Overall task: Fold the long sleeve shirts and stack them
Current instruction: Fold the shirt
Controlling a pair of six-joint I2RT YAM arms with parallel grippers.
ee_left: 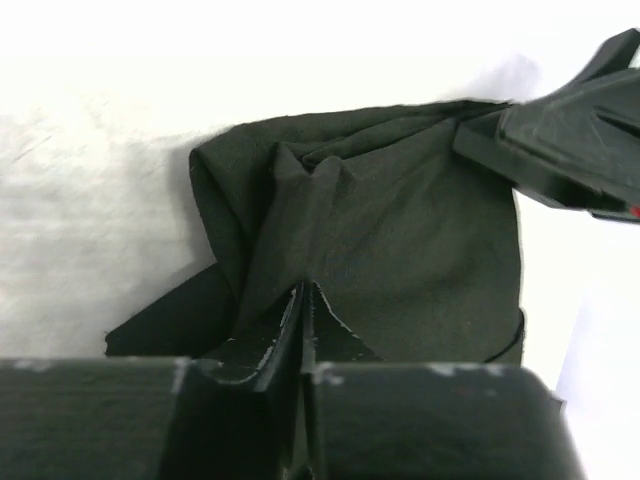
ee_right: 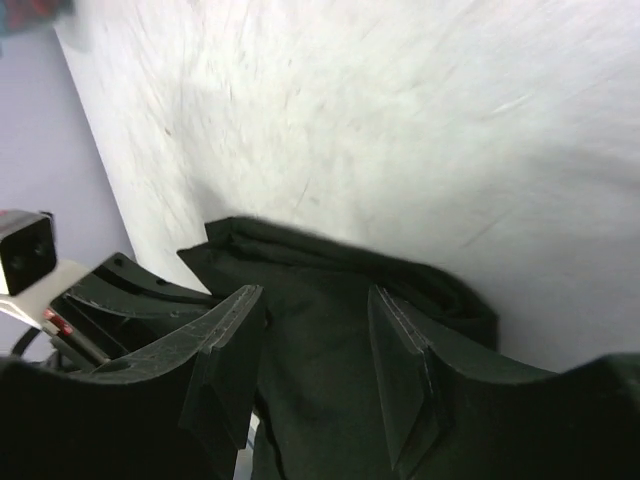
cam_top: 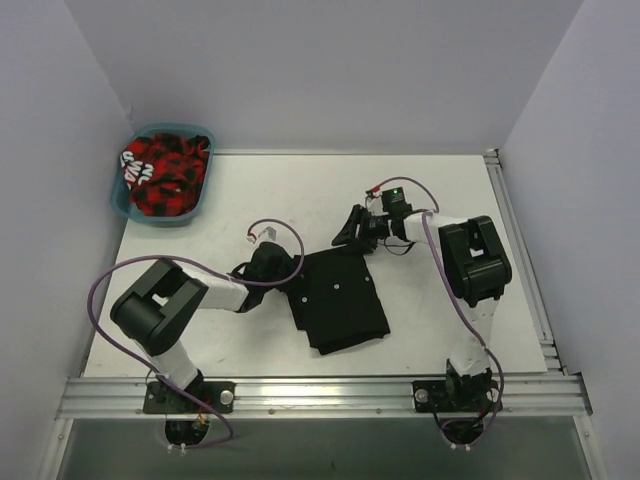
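Left claw [ee_left: 305, 292] tight on the black shirt [cam_top: 345, 300], right claw [ee_right: 315, 300] agape over it; teal basket [cam_top: 120, 200] well apart.

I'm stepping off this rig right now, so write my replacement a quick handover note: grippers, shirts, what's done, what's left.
Left gripper: shut on the black shirt, pinching a bunched fold at its far left corner.
Right gripper: open, fingers astride the shirt's far right corner.
Shirt: mid-table, folded to a compact block.
Red-and-black cloth: in the teal basket, far left.
Done: black shirt mostly folded.
Left: finish this fold, release, then probably fold and stack the basket's cloth.
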